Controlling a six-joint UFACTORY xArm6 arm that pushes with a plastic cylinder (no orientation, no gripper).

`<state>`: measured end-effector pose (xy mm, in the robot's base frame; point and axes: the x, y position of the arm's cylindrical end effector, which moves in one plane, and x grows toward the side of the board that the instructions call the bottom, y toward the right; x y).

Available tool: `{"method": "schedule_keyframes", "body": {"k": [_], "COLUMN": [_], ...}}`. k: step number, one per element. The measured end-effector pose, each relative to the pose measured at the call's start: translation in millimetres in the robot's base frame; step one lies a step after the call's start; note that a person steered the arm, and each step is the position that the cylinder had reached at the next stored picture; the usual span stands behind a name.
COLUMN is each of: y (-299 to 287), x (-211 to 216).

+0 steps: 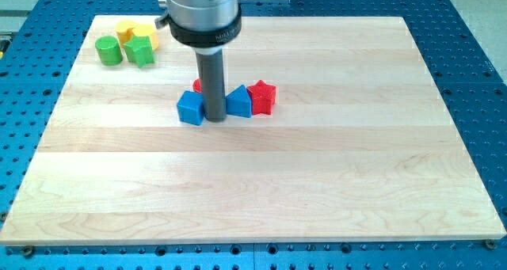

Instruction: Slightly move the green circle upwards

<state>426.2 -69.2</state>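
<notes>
Tip (215,117): bare rod, no fingers; between blue blocks (190,108). Green circle (108,51) at 10 o'clock. Approach from its 6 o'clock; nudge briefly toward 12.

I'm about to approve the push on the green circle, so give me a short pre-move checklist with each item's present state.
1. Green circle in view, at the view's upper left: ok.
2. My tip positioned below the green circle: not ok; it sits mid-board between the blue cube and the blue block.
3. Tip clear of other blocks: cannot tell; it looks to be touching both blue ones.
4. Path to the circle free: not ok; the blue cube lies on that side of the tip.
5. Room above the circle on the board: ok, though little.
6. Neighbours clear: not ok; the green star sits close at its right.
</notes>
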Motion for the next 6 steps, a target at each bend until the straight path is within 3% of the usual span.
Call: {"method": "schedule_keyframes", "body": {"k": [1,3,4,5,6], "y": [-78.2,-92.2,-140.2,-174.0,-227.7], "x": [-5.0,-45.3,-63.0,-111.1,-118.0]}}
